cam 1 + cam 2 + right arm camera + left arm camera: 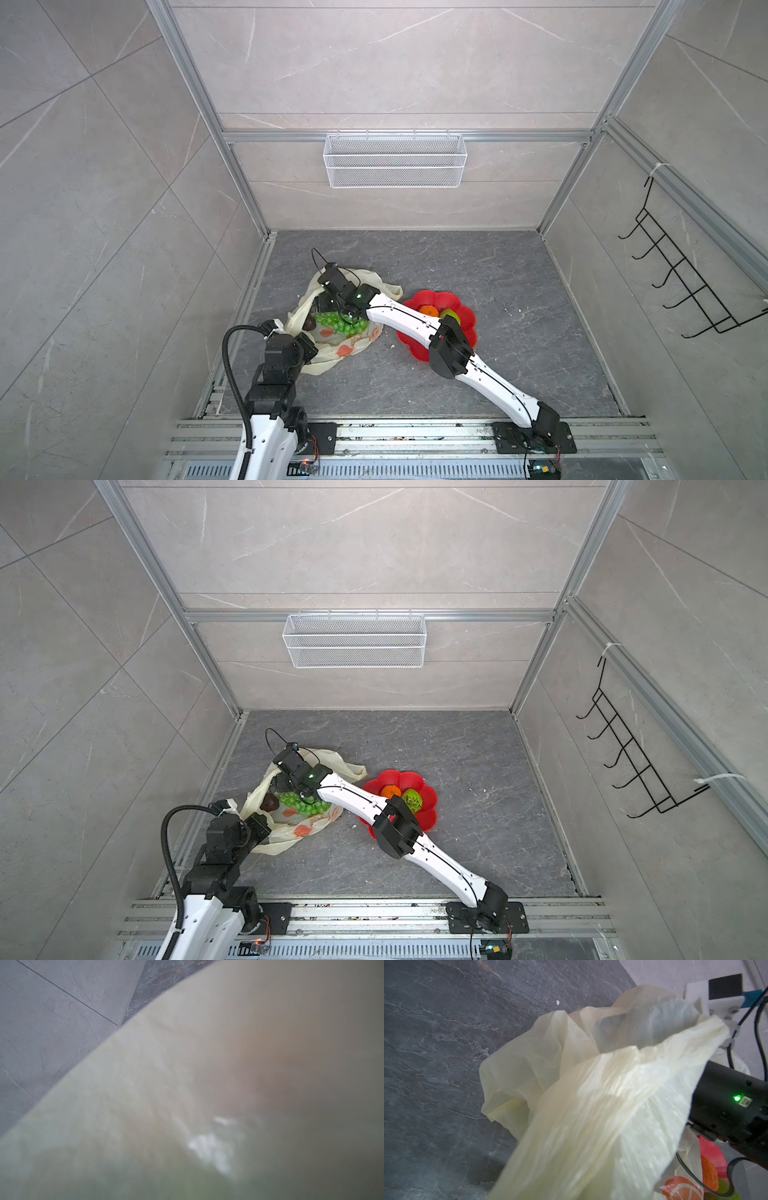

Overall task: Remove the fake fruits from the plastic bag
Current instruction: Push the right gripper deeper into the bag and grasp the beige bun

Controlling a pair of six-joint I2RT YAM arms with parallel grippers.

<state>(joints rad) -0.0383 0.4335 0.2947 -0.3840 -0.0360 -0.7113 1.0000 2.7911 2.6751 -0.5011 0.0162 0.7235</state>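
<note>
Bag [328,353] [286,833] sits on the floor [457,257] left of centre, low in both top views, mouth gaping open toward the top of the frame. Grapes [343,326] [305,805] are inside it, with a dark fruit [309,323] [270,802] just left of them, touching or nearly so.

Right arm reaches across from the lower right, and the right gripper [326,305] [280,786] is down inside the bag mouth, just above the grapes in the frame. Honestly can't tell if its jaws are apart or together: it's only a dark shape behind the film from above. Its wrist view is no help either, just blurry bag [187,1084] smeared over nearly everything.

Left gripper [309,347] [262,827] is at the bag's lower-left edge, clamped closed. The left wrist view has the bag [602,1105] film stretched straight toward the lens, so it looks pinched on the bag edge, though the fingers themselves are hidden.

Plate [467,320] [428,816] is right of the bag, close but not touching, partly under the right arm. On it are an orange [428,310] [391,791] and a green fruit [451,316] [412,798], side by side.
</note>
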